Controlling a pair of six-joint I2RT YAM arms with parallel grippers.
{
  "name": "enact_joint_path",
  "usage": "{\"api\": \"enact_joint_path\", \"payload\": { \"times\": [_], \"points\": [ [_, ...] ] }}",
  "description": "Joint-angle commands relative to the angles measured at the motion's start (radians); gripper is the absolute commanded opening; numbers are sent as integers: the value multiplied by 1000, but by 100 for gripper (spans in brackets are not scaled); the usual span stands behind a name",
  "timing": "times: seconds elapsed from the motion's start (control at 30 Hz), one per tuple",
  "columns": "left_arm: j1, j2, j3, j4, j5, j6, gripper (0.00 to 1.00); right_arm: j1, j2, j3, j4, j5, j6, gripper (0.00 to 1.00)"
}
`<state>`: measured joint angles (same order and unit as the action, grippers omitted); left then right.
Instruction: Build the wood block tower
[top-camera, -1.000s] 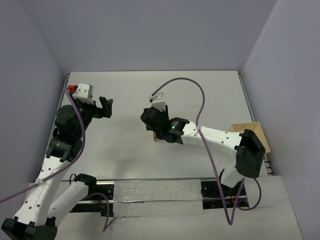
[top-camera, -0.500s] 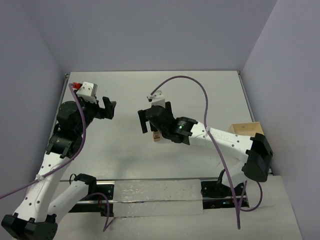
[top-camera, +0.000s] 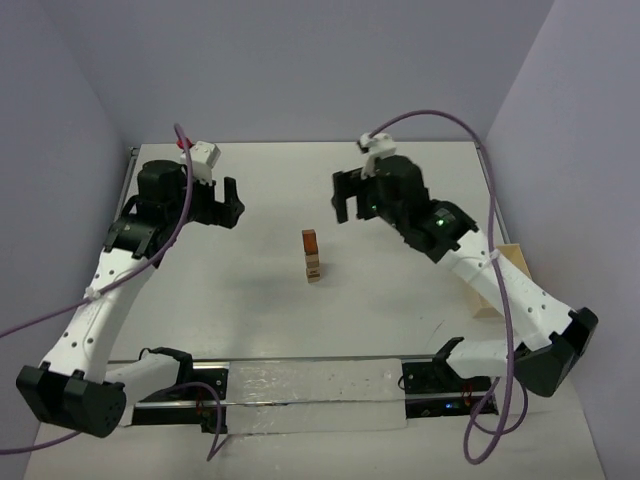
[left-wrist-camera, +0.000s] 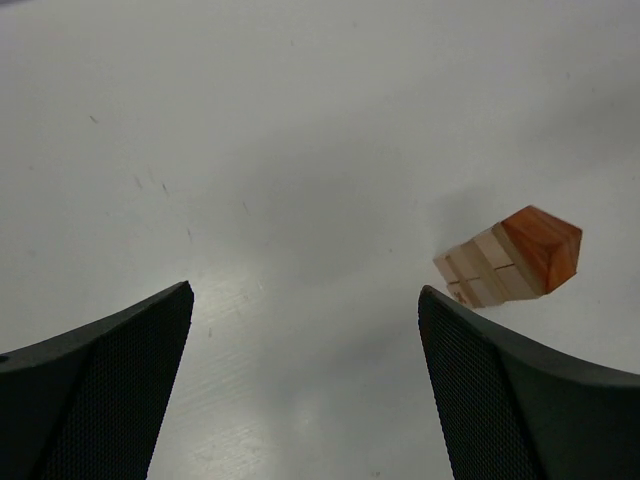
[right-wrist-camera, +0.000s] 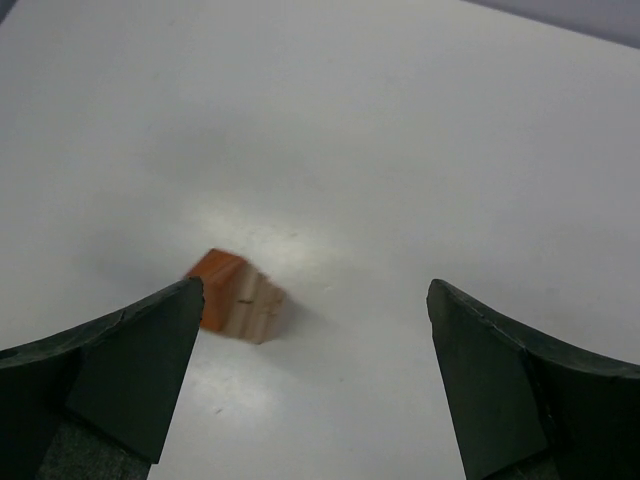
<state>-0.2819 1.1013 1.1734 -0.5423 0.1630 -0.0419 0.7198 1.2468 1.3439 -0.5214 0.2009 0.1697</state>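
The wood block tower (top-camera: 311, 257) stands free at the table's middle, a narrow stack of tan blocks with a reddish-brown block (top-camera: 310, 240) on top. Nothing touches it. My left gripper (top-camera: 233, 203) hangs open to its far left, and in the left wrist view the tower (left-wrist-camera: 510, 265) shows beyond the right finger. My right gripper (top-camera: 347, 200) is open above and behind the tower to its right. In the right wrist view the tower (right-wrist-camera: 235, 297) lies by the left finger. Both left gripper (left-wrist-camera: 305, 292) and right gripper (right-wrist-camera: 315, 287) hold nothing.
A pale wooden tray (top-camera: 517, 262) sits at the table's right edge, mostly hidden by the right arm. Purple cables loop over both arms. Walls close in the table at the back and both sides.
My right gripper opened, let go of the tower's top and pulled up and back to the right. My left arm sank a little and shifted slightly to the right. The tower now stands uncovered.
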Motion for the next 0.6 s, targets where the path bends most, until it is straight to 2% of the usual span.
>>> {"api": "enact_joint_path", "payload": {
  "times": [0.0, 0.13, 0.27, 0.4, 0.57],
  "points": [
    [12, 97, 77, -109, -19, -20, 99, -222, -66, -42, -68, -170, -81, 100],
    [18, 169, 97, -110, -130, -42, 99, -439, -68, -118, -84, -286, -123, 100],
    [40, 153, 4, -15, -102, -66, 99, -547, -47, -208, -76, -360, -158, 100],
    [73, 173, -85, 37, -126, -79, 99, -561, -13, -267, -56, -377, -159, 100],
    [179, 151, -147, 64, -71, -60, 99, -560, -8, -319, -19, -406, -156, 100]
  ]
}}
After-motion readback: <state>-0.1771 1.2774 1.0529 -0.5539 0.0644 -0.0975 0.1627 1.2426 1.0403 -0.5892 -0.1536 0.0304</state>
